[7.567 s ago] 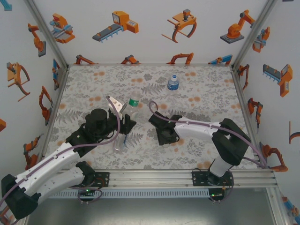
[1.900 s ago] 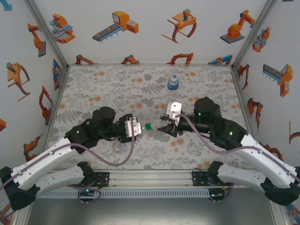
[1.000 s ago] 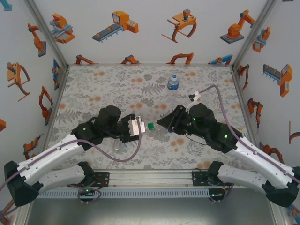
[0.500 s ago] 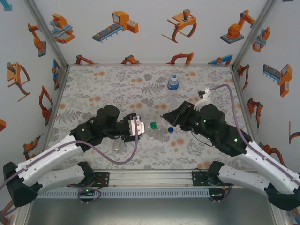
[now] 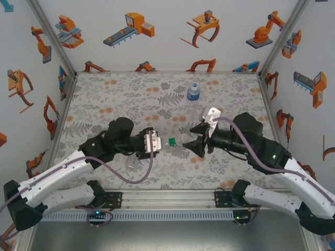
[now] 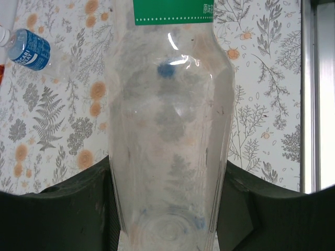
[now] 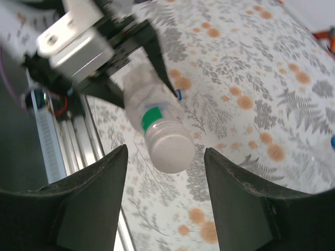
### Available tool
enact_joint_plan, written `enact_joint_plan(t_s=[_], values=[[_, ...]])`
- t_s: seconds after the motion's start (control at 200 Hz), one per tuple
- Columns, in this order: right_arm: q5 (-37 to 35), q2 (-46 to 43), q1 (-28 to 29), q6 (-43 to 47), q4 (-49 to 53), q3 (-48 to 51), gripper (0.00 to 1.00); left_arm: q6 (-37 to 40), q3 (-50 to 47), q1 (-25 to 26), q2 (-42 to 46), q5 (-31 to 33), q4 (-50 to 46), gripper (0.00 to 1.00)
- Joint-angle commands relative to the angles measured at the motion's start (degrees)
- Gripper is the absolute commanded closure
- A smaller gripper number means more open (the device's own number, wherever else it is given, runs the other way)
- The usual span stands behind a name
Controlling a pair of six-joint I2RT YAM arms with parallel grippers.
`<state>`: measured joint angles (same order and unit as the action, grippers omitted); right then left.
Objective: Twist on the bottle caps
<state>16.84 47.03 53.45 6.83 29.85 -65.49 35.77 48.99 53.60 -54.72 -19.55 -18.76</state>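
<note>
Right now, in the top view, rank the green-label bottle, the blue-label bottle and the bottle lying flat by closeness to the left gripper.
1. green-label bottle: gripped in the left gripper, pointing right.
2. lying bottle: on the table's near side, beside the left arm.
3. blue-label bottle: upright, far side.

So layout-wise: the middle bottle (image 5: 175,140) is up off the desk (image 5: 104,94), lying sideways around the centre. Its base is clamped in the left pincer (image 5: 157,142), and its other end sits between the spread fingers of the right pincer (image 5: 199,142), not touching them. Behind that, toward the far edge, a second bottle (image 5: 193,93) stands upright. A third bottle (image 5: 133,163) lies on the desk in front, under the left arm.
</note>
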Motion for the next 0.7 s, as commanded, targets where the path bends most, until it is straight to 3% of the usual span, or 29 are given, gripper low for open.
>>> enact_joint_plan(t_s=[0.0,0.391,0.696], values=[[9.5,2.4,0.0,15.9,4.4,-2.6,0.43,0.8,2.3,0.2,1.1,-2.8,-1.6,1.00],[10.1,5.1,0.0,17.2,3.0,-2.5,0.46,1.2,2.8,0.2,2.4,-2.9,-3.4,1.00],[7.1,5.1,0.0,16.5,2.3,-1.7,0.58,1.3,2.7,0.2,2.9,-2.6,-3.7,1.00]])
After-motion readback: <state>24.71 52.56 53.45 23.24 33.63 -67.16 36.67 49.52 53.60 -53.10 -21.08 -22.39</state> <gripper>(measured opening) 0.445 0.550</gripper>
